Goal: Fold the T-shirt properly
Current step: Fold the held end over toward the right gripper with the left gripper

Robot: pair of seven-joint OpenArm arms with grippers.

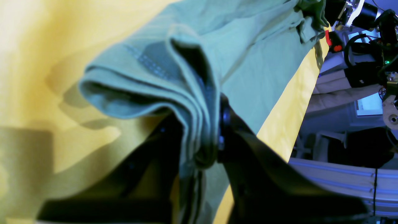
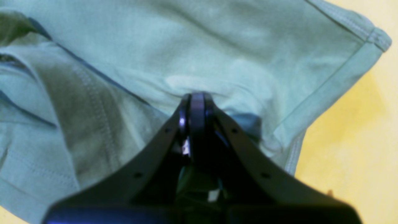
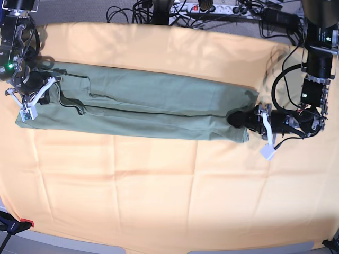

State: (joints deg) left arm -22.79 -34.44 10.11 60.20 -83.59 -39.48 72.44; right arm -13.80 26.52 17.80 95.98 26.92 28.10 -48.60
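The sage-green T-shirt lies as a long narrow strip across the orange-yellow cloth, folded lengthwise. My left gripper is at the strip's right end. In the left wrist view it is shut on several stacked layers of the shirt, lifted a little above the cloth. My right gripper is at the strip's left end. In the right wrist view it has its jaws together, pinching the shirt near a hemmed edge.
Cables and a power strip run along the table's far edge. A red-tipped clamp sits at the front left corner. The orange-yellow cloth covers the whole table in front of the shirt.
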